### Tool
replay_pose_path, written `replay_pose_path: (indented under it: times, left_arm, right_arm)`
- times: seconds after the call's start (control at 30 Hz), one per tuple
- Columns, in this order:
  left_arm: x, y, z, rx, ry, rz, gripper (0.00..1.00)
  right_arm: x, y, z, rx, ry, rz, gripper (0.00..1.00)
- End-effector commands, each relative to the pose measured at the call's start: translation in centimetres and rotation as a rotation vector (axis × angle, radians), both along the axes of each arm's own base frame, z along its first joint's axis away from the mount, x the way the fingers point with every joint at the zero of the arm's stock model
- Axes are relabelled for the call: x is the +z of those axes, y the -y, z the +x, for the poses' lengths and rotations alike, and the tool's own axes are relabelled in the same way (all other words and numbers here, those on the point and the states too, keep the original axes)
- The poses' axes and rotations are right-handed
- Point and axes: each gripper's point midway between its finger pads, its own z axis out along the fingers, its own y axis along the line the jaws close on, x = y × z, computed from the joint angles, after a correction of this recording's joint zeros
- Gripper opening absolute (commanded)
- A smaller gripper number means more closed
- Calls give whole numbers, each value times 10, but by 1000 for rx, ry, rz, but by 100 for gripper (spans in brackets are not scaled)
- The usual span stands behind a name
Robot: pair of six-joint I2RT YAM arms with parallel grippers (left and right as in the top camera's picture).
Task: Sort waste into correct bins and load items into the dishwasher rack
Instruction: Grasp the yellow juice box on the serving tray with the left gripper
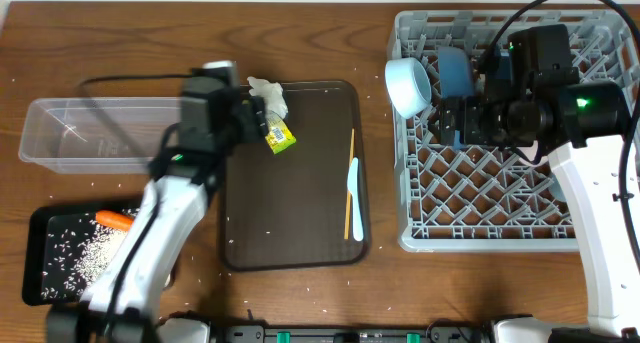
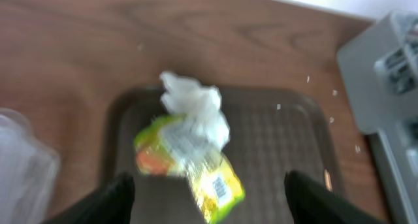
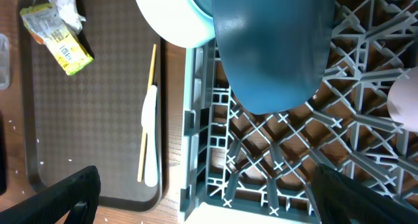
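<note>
My left pincer [image 2: 209,178] hangs with its fingers partly open and touching nothing, over the far-left corner of the dark brown serving tray [image 1: 300,223]. Just under it lies the yellow-green snack wrapper [image 1: 279,136]. The crumpled white tissue [image 1: 268,93] touches the wrapper on its far side, right at the tray's far rim. The wrapper carries a pale printed patch and an orange blotch, but both wrist views are too soft for me to read any of it.

Left of the serving tray sit the clear tub [image 1: 90,133], farther from me, and the black tray [image 1: 35,253], nearer. The black tray holds a heap of white rice [image 1: 85,258] and the orange carrot [image 1: 113,220] near its far edge. Stray grains dot the table [image 1: 330,33].

Along the serving tray's right side a wooden chopstick [image 1: 350,178] and the pale blue knife [image 1: 355,198] lie lengthwise, side by side. The middle of that tray is bare.

Right of the serving tray stands the grey rack [image 1: 500,238]. The pale bowl [image 1: 408,85] and the dark blue plate [image 1: 455,71] stand on edge in its far-left corner, the bowl against the left wall. My right pincer [image 3: 206,175] is spread wide, gripping nothing, over the rack just on my side of the plate. The rack's near half shows only its lattice and a dish at its right side.
</note>
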Motion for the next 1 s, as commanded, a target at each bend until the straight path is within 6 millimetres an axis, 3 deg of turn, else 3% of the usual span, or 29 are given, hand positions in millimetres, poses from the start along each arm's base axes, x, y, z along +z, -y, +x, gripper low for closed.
replay_pose_path:
  times: [0.0, 0.1, 0.2, 0.5, 0.67, 0.8, 0.9, 0.97]
  left_arm:
    - [-43, 0, 19, 0, -38, 95, 74]
    - [-76, 3, 35, 1, -52, 94, 75]
    - [-96, 7, 46, -2, -41, 91, 75]
    - [-138, 6, 36, -8, -147, 112, 74]
    - [-153, 5, 17, -4, -248, 106, 61]
    - [-154, 3, 7, -6, -290, 110, 28]
    - [-133, 5, 6, -12, -264, 93, 14]
    - [-104, 6, 7, -11, -213, 83, 8]
  right_arm:
    - [6, -3, -3, -1, 15, 8, 96]
    - [5, -2, -6, -1, 3, 6, 97]
    - [4, -2, -9, -1, -10, 4, 97]
    - [3, -1, -10, -16, -20, 9, 96]
    - [3, -1, -10, -18, -21, 10, 96]
    - [3, -1, -10, -18, -21, 10, 96]
    - [3, -1, -10, -18, -21, 10, 96]
    - [3, -1, -10, -18, -21, 10, 96]
